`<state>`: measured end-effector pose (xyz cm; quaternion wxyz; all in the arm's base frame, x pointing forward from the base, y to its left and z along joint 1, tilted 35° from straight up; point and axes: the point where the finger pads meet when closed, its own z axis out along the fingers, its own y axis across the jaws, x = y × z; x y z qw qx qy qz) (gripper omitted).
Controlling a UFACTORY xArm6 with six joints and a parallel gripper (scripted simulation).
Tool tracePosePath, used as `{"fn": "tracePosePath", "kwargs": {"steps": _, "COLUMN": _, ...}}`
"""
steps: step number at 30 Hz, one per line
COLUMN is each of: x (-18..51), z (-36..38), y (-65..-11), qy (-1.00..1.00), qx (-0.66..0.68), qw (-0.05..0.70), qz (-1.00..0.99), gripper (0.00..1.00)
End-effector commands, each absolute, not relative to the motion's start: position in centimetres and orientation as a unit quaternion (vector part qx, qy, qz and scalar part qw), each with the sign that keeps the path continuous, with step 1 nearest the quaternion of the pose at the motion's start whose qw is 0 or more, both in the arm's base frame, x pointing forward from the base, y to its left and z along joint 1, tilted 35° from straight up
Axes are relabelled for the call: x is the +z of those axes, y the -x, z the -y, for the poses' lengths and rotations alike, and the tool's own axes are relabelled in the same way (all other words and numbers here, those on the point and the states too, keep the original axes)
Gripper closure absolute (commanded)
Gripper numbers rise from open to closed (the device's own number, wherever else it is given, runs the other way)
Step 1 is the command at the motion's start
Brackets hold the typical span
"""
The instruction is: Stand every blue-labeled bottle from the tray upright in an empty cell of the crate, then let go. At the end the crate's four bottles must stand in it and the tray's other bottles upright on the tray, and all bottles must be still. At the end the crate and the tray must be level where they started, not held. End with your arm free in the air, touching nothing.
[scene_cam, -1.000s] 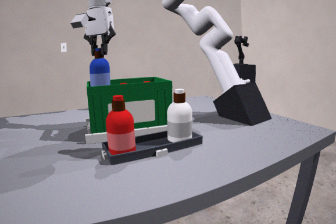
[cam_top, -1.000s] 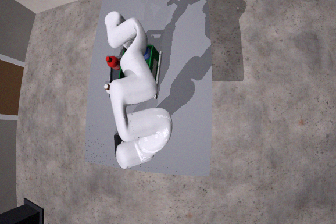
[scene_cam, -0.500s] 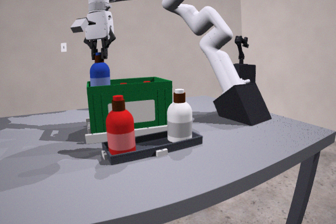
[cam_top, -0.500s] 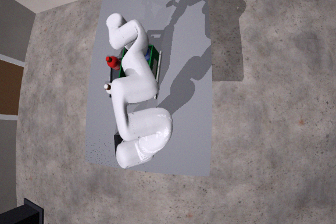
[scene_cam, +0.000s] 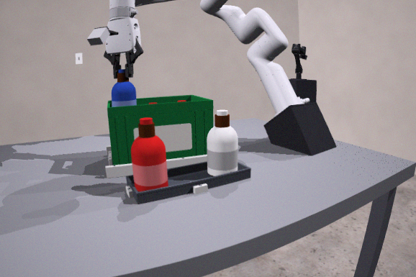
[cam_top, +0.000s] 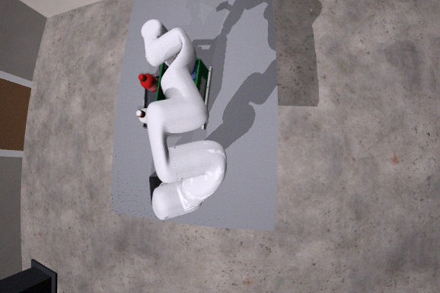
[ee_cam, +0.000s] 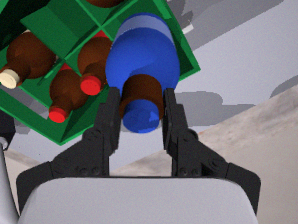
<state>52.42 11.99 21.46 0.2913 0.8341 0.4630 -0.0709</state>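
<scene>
Exterior view, nearest first: a red-labeled bottle (scene_cam: 149, 157) and a white bottle (scene_cam: 222, 146) stand upright on the dark tray (scene_cam: 187, 182), low and centre in the frame, on the grey desk (scene_cam: 252, 209). Just behind the tray sits the green crate (scene_cam: 160, 128). At the crate's upper left corner, the blue-labeled bottle (scene_cam: 124, 92) hangs upright, its lower body inside the crate and its shoulder above the rim. The end effector (scene_cam: 123, 69) is clamped on that bottle's brown neck from above. In the wrist view, four other bottles fill neighbouring cells.
</scene>
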Motion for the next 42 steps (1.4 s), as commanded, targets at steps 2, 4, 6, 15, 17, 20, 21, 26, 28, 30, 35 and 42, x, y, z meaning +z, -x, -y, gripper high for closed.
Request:
{"fn": "tracePosePath", "kwargs": {"steps": 2, "x": 21.44, "z": -11.97, "y": -52.53, "qy": -0.834, "qx": -0.069, "qw": 0.291, "qz": -0.463, "gripper": 1.00}}
{"fn": "tracePosePath", "kwargs": {"steps": 4, "x": 21.39, "z": -11.93, "y": -52.54, "qy": -0.834, "qx": -0.069, "qw": 0.291, "qz": -0.463, "gripper": 1.00}}
{"fn": "tracePosePath", "kwargs": {"steps": 6, "x": 21.35, "z": -11.91, "y": -52.55, "qy": -0.834, "qx": -0.069, "qw": 0.291, "qz": -0.463, "gripper": 1.00}}
{"fn": "tracePosePath", "kwargs": {"steps": 15, "x": 21.32, "z": -11.89, "y": -52.55, "qy": -0.834, "qx": -0.069, "qw": 0.291, "qz": -0.463, "gripper": 1.00}}
{"fn": "tracePosePath", "kwargs": {"steps": 17, "x": 21.32, "z": -11.89, "y": -52.55, "qy": -0.834, "qx": -0.069, "qw": 0.291, "qz": -0.463, "gripper": 1.00}}
{"fn": "tracePosePath", "kwargs": {"steps": 20, "x": 21.32, "z": -11.89, "y": -52.55, "qy": -0.834, "qx": -0.069, "qw": 0.291, "qz": -0.463, "gripper": 1.00}}
{"fn": "tracePosePath", "kwargs": {"steps": 21, "x": 21.32, "z": -11.89, "y": -52.55, "qy": -0.834, "qx": -0.069, "qw": 0.291, "qz": -0.463, "gripper": 1.00}}
{"fn": "tracePosePath", "kwargs": {"steps": 26, "x": 21.32, "z": -11.89, "y": -52.55, "qy": -0.834, "qx": -0.069, "qw": 0.291, "qz": -0.463, "gripper": 1.00}}
{"fn": "tracePosePath", "kwargs": {"steps": 28, "x": 21.32, "z": -11.89, "y": -52.56, "qy": -0.834, "qx": -0.069, "qw": 0.291, "qz": -0.463, "gripper": 1.00}}
{"fn": "tracePosePath", "kwargs": {"steps": 30, "x": 21.31, "z": -11.88, "y": -52.56, "qy": -0.834, "qx": -0.069, "qw": 0.291, "qz": -0.463, "gripper": 1.00}}
{"fn": "tracePosePath", "kwargs": {"steps": 35, "x": 21.21, "z": -11.82, "y": -52.58, "qy": -0.834, "qx": -0.069, "qw": 0.291, "qz": -0.463, "gripper": 1.00}}
{"fn": "tracePosePath", "kwargs": {"steps": 42, "x": 20.88, "z": -11.60, "y": -52.64, "qy": -0.834, "qx": -0.069, "qw": 0.291, "qz": -0.463, "gripper": 1.00}}
